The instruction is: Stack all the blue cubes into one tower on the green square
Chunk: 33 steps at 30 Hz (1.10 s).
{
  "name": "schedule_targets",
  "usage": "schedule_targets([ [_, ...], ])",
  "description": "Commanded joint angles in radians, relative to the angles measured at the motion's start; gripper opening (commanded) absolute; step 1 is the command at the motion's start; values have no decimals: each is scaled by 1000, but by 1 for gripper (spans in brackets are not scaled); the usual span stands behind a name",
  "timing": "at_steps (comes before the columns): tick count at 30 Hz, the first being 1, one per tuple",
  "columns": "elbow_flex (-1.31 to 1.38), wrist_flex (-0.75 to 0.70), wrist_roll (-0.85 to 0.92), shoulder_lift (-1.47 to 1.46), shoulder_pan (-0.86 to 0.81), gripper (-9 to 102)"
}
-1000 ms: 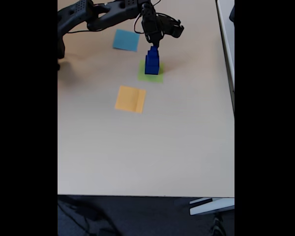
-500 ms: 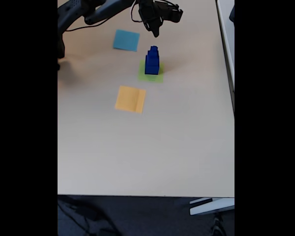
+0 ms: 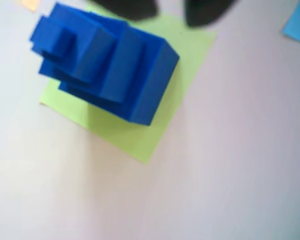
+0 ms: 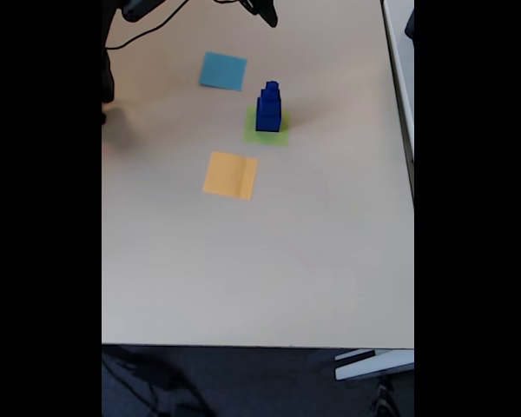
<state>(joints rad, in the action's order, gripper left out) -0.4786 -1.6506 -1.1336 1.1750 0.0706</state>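
Four blue cubes [image 4: 268, 109] stand stacked as one tower, largest at the bottom and smallest on top, on the green square [image 4: 279, 136]. In the wrist view the tower [image 3: 105, 65] sits at upper left on the green square [image 3: 140, 135]. My gripper [image 3: 167, 7] hangs above and behind the tower, its two dark fingertips apart with nothing between them. In the fixed view the gripper [image 4: 265, 12] is at the top edge, well clear of the tower.
A light-blue paper square [image 4: 222, 71] lies to the left of and beyond the tower, an orange-yellow one [image 4: 230, 175] nearer and to the left. The beige table [image 4: 260, 261] ends at a front edge, with a white strip [image 4: 399, 52] along its right.
The arm has lifted off the top of the tower and pulled back toward the top edge of the fixed view. The tower has stayed put on the green square.
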Motion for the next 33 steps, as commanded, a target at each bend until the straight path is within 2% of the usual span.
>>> schedule_targets([
  [1,-41,23,5,129,0,0],
  [6,-181,38,83,230,-34,0],
  [10,-316,114,252,341,-74,0],
  [20,-779,410,626,687,-147,0],
  [33,-1247,614,772,986,-184,0],
])
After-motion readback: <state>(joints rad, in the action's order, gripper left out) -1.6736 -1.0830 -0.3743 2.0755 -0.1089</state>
